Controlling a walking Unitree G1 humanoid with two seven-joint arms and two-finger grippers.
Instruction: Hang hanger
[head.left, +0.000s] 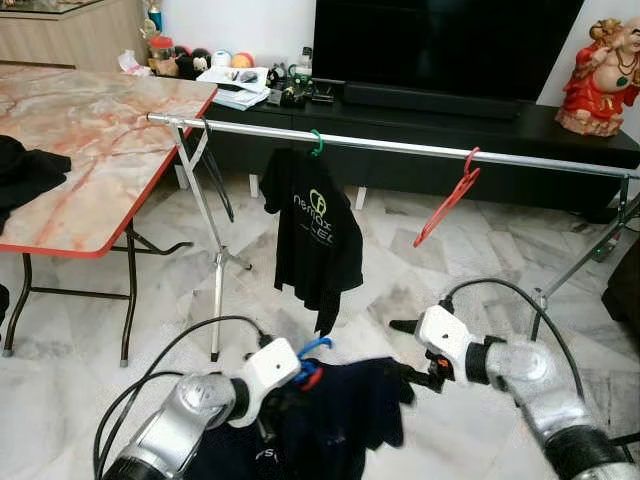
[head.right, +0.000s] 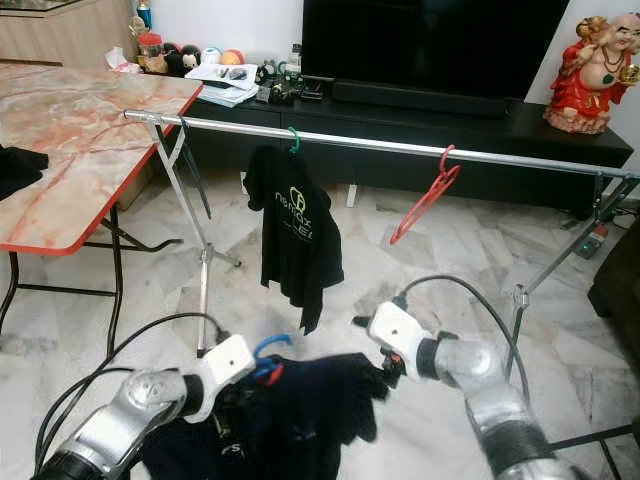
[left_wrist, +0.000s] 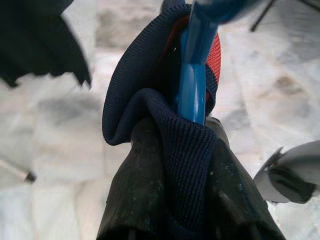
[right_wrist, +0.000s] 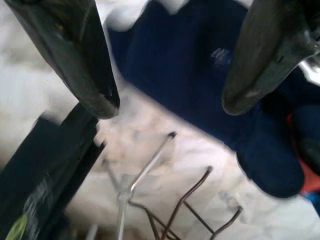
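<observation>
We see the left gripper (head.left: 300, 385) low in front of the robot, its black fingers (left_wrist: 150, 200) pressed together on the collar of a navy shirt (head.left: 345, 415) and on the blue hanger (left_wrist: 192, 85) that comes up through that collar. The hanger's blue hook (head.left: 313, 348) curls up just above the gripper, and the shirt droops below and to the right of it.

The right gripper (right_wrist: 167, 107) sits just to the right of the shirt, near its sleeve. Its two fingers (right_wrist: 75, 55) are spread wide apart and hold nothing; between them we see the marble floor (head.left: 400, 270) and the foot of the stand.

Beyond and above both grippers runs the silver clothes rail (head.left: 400, 147). A black T-shirt (head.left: 315, 235) hangs from it on a green hanger (head.left: 317, 143), directly past the left gripper. An empty red hanger (head.left: 448, 200) hangs tilted farther along, past the right gripper. A marble-topped folding table (head.left: 90, 140) stands off to the left.
</observation>
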